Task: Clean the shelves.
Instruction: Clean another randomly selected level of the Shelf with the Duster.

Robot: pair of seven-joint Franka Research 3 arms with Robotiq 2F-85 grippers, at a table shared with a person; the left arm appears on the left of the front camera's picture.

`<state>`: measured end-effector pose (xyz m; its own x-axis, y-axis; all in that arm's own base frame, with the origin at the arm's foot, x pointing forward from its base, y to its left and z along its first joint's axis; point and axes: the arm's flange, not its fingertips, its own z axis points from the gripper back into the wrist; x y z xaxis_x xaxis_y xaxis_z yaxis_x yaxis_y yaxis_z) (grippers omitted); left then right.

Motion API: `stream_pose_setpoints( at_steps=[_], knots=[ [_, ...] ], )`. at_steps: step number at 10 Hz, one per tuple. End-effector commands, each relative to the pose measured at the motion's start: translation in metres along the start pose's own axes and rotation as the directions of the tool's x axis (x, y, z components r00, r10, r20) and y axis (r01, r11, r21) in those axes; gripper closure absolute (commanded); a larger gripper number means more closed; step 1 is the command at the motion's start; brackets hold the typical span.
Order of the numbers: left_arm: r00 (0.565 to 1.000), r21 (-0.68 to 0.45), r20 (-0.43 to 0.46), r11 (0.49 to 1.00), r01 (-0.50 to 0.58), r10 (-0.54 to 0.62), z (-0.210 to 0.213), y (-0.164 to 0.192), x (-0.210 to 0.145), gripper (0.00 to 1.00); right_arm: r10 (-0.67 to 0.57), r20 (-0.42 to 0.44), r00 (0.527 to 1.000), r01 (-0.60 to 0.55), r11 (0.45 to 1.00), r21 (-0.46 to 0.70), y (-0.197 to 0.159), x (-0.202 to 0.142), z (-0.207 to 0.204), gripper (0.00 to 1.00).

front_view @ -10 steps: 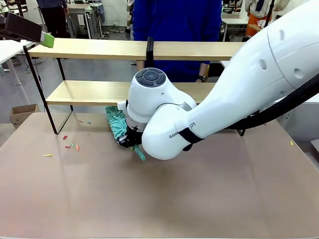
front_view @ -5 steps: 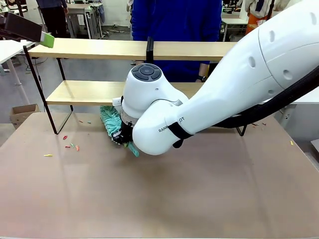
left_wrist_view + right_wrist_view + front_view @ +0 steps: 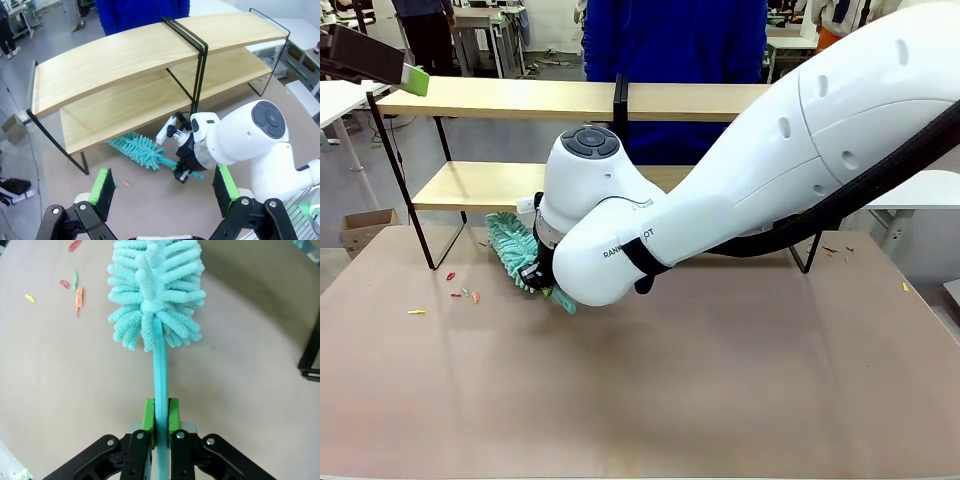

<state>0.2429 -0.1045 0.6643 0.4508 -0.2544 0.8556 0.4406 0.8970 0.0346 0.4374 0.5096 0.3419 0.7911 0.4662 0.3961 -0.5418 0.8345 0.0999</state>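
The shelves (image 3: 510, 98) stand at the table's far edge, two light-wood boards in a black frame, and are seen from above in the left wrist view (image 3: 125, 55). My right gripper (image 3: 161, 421) is shut on the thin handle of a teal fluffy duster (image 3: 155, 290). In the front view this right gripper (image 3: 546, 281) is low on the table, and the duster head (image 3: 510, 248) lies below the lower board's left part. My left gripper (image 3: 165, 187) hangs open high above the shelves' left end, with its green pad (image 3: 416, 79) showing at the top left.
Small red, orange and yellow scraps (image 3: 463, 293) lie on the beige tabletop (image 3: 670, 400) left of the duster, also seen as scraps (image 3: 78, 294). A person in blue (image 3: 670, 40) stands behind the shelves. A cardboard box (image 3: 365, 228) sits on the floor at left.
My right arm has swept left across the table with the duster, bringing its head closer to the scraps. The left gripper has stayed put.
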Motion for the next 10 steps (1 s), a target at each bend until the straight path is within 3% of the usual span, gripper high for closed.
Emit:
stream_pose_setpoints(
  at_steps=[1,5,7,10],
  knots=[
    [1.0,-0.001,0.003,1.0,-0.002,0.002,0.001,0.0,0.0,0.0,0.039,-0.015,0.999,-0.038,0.999,0.031,0.005,0.016,-0.001,0.88],
    [1.0,-0.001,0.003,1.0,-0.002,0.002,0.001,0.0,0.0,0.0,0.249,-0.083,0.965,-0.24,0.965,0.107,0.01,0.026,-0.002,0.88],
    [1.0,-0.001,0.003,1.0,-0.002,0.002,0.001,0.0,0.0,0.0,0.374,-0.103,0.922,-0.357,0.922,0.149,0.002,0.009,0.02,0.88],
    [1.0,-0.001,0.003,1.0,-0.002,0.002,0.001,0.0,0.0,0.0,0.476,-0.181,0.861,-0.441,0.874,0.203,-0.01,-0.035,0.055,0.88]
  ],
)
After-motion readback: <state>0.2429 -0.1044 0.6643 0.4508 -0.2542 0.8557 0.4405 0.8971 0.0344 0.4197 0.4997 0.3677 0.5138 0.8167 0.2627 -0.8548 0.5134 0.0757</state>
